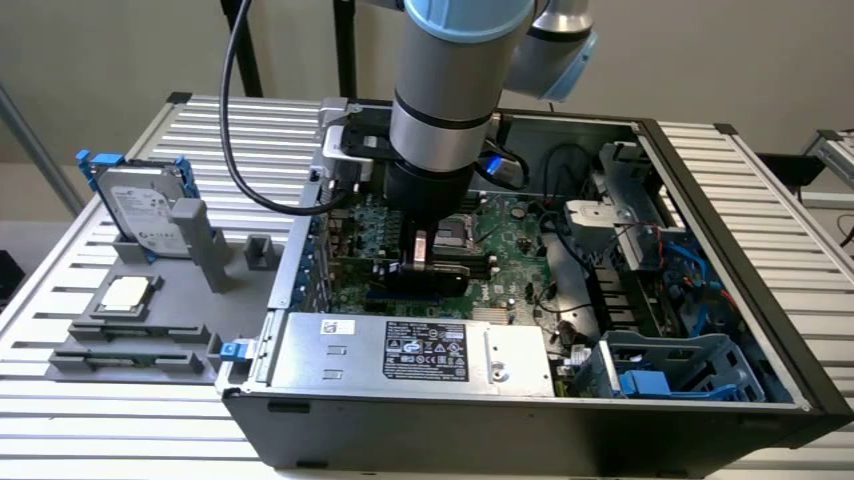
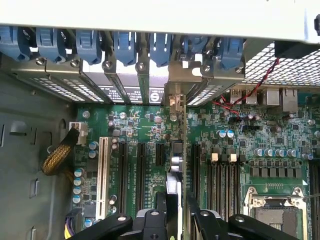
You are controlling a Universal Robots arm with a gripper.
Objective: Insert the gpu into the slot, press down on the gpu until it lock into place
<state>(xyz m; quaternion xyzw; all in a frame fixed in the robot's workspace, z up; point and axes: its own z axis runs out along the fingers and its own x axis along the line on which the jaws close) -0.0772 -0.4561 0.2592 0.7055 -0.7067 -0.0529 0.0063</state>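
A: What sits left of the case (image 1: pixel 747 330)?
B: One hard drive (image 1: pixel 144 215) standing in a grey rack (image 1: pixel 134 340); its label is unreadable.
A: And the gpu (image 2: pixel 181 165)?
B: It stands on edge over the motherboard (image 2: pixel 150 130), thin and green, its silver bracket (image 2: pixel 176 85) among seven blue clips (image 2: pixel 90 42). The gripper (image 2: pixel 176 220) is closed on its top edge.
A: The slot?
B: Hidden beneath.

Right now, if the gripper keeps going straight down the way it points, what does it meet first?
Probably the slot on the motherboard, right under the gpu held in the gripper. Depth is hard to judge here.
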